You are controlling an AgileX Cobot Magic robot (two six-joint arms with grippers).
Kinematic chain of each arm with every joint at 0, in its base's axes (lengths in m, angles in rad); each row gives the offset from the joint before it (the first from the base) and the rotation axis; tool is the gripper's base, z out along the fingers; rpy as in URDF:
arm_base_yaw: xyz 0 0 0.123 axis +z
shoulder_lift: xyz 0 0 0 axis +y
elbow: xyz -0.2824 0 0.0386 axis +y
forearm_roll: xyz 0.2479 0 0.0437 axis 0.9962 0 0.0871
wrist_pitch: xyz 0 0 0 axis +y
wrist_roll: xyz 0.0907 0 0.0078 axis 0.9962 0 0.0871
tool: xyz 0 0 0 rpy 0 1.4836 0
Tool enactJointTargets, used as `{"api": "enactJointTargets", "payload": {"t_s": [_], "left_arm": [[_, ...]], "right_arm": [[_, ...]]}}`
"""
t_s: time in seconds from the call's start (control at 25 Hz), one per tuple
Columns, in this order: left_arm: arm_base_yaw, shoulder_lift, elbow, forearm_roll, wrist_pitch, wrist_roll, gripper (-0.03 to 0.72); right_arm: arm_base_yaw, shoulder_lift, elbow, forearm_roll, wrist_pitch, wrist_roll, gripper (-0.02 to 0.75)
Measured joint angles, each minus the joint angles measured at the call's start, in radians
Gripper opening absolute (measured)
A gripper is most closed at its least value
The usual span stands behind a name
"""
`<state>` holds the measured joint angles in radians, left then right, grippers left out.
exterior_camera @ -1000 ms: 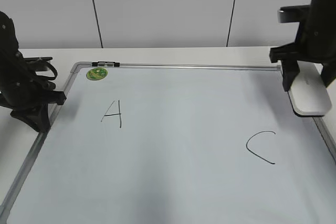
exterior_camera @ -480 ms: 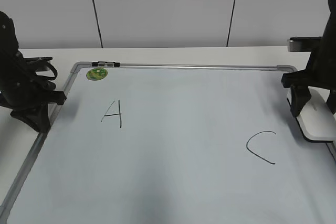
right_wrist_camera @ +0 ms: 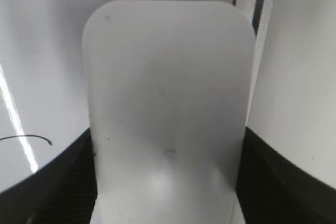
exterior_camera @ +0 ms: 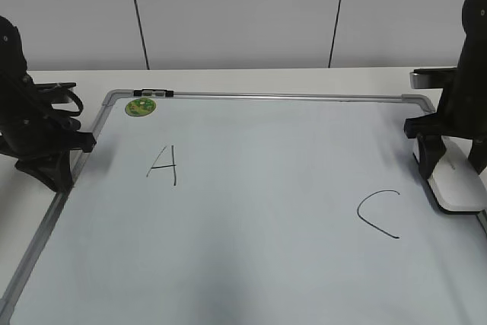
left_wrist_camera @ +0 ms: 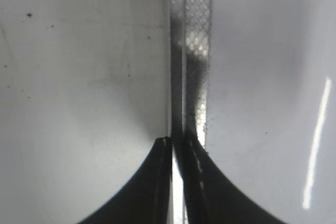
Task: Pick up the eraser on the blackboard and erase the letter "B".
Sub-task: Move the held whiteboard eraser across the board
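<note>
The white eraser (exterior_camera: 461,185) sits between the fingers of my right gripper (exterior_camera: 450,170), low over the right edge of the whiteboard (exterior_camera: 266,218), just right of the letter "C" (exterior_camera: 378,213). In the right wrist view the eraser (right_wrist_camera: 168,93) fills the frame, and the right gripper (right_wrist_camera: 168,135) presses on both its long sides. No letter "B" shows on the board; the space between the "A" (exterior_camera: 163,164) and the "C" is blank. My left gripper (exterior_camera: 55,173) is shut on the edge of the board's left frame.
A round green sticker (exterior_camera: 140,106) sits at the board's far left corner. The grey frame (left_wrist_camera: 191,51) runs straight ahead of my left gripper (left_wrist_camera: 178,142). An end of the "C" stroke (right_wrist_camera: 26,138) shows left of the eraser. White table surrounds the board.
My right gripper has carried the eraser down and a little to the right, from raised near the far right corner to low at the board's right edge. The left arm has not moved.
</note>
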<state>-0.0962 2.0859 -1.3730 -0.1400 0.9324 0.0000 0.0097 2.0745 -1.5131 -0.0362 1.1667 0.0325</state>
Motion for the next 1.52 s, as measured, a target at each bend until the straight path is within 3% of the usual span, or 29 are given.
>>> {"api": "enactJointTargets", "payload": {"t_s": [1.12,1.36,1.52], "left_arm": [[0.0,0.0,0.0,0.0,0.0,0.0,0.054],[-0.002,0.0,0.0,0.002,0.0,0.0,0.055],[-0.002,0.0,0.0,0.007,0.002,0.0,0.08]], "right_arm": [[0.0,0.033,-0.01,0.012,0.011,0.0,0.526],[-0.002,0.041,-0.022,0.036,0.031,0.0,0.652],[-0.002,0.041,-0.071,0.036,0.039,0.0,0.664]]}}
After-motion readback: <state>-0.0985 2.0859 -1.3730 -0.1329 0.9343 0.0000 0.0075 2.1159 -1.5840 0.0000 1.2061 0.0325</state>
